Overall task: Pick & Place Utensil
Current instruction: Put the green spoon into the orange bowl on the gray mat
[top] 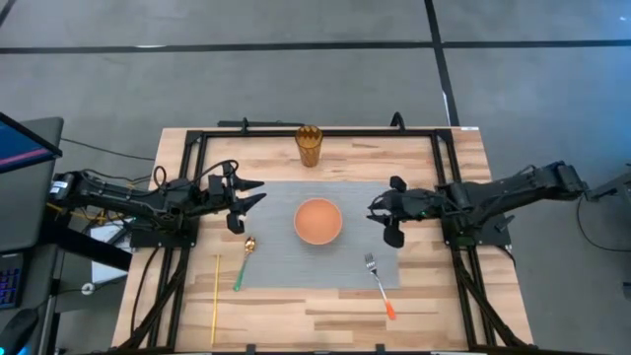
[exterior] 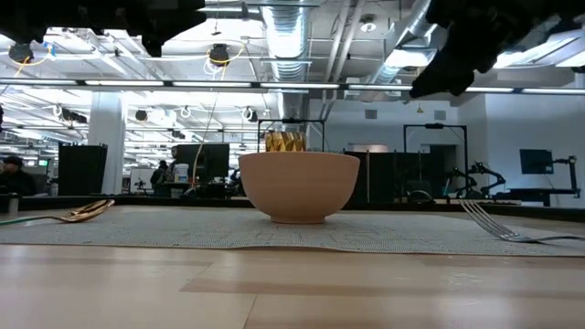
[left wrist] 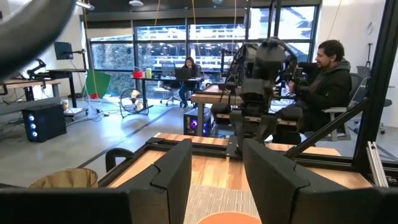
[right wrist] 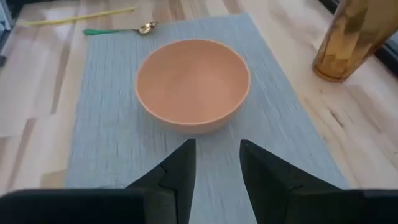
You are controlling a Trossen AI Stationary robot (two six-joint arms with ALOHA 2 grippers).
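An orange bowl (top: pixel 318 221) stands in the middle of a grey placemat (top: pixel 286 266). A gold spoon with a green handle (top: pixel 244 262) lies at the mat's left edge. A fork with an orange handle (top: pixel 380 286) lies at the mat's near right corner. A yellow stick (top: pixel 215 298) lies on the wood left of the spoon. A gold cup (top: pixel 310 145) stands at the far edge. My left gripper (top: pixel 248 204) is open and empty above the mat's left edge. My right gripper (top: pixel 380 217) is open and empty, right of the bowl (right wrist: pixel 193 84).
A black frame (top: pixel 296 132) runs around the wooden table top. In the left wrist view a person (left wrist: pixel 326 81) sits beyond the table's right side, and another sits farther off at a desk (left wrist: pixel 186 68). Bare wood lies along the near edge (top: pixel 315 320).
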